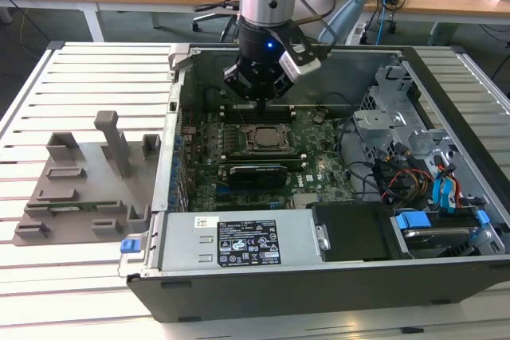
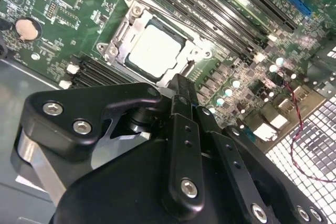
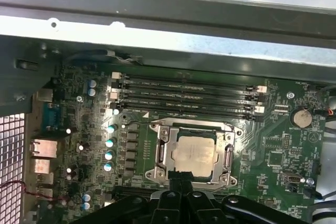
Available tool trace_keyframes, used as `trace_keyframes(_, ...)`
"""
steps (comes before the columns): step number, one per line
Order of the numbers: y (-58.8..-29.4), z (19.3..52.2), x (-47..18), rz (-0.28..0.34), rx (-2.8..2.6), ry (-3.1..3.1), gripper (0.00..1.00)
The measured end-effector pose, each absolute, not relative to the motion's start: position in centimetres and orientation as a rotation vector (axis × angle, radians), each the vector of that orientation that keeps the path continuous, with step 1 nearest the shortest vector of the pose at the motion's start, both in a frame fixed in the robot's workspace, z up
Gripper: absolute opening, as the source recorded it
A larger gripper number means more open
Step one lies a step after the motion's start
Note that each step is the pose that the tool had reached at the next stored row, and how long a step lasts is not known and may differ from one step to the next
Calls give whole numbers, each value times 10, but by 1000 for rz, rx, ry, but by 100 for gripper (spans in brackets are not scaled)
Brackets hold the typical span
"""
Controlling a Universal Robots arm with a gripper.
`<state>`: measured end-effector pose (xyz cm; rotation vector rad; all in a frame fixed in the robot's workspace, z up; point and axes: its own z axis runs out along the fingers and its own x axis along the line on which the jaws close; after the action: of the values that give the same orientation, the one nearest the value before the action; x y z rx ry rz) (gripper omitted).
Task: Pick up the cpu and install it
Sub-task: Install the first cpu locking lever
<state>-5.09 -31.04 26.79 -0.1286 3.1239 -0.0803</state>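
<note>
The cpu (image 1: 261, 137) (image 2: 155, 51) (image 3: 196, 153), a silvery-white square plate, lies flat in the metal socket frame (image 3: 161, 150) on the green motherboard (image 1: 315, 165) inside the open computer case. My gripper (image 1: 263, 103) (image 2: 181, 83) (image 3: 180, 176) hangs a little above the board, just off the socket's edge toward the memory slots. Its black fingers are pressed together with nothing between them, and they do not touch the cpu.
A grey plastic tray with upright blocks (image 1: 80, 185) sits on the slatted table at the exterior view's left. Case walls (image 1: 171, 117) ring the board. A power supply (image 1: 239, 240), a drive cage (image 1: 398, 117) and cables (image 1: 414, 177) crowd the case. Memory slots (image 3: 189, 95) run beside the socket.
</note>
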Motion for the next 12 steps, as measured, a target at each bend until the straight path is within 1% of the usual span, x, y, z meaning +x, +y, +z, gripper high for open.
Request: trace_keyframes(12,-310,268,-68,-80,-128,3124,11)
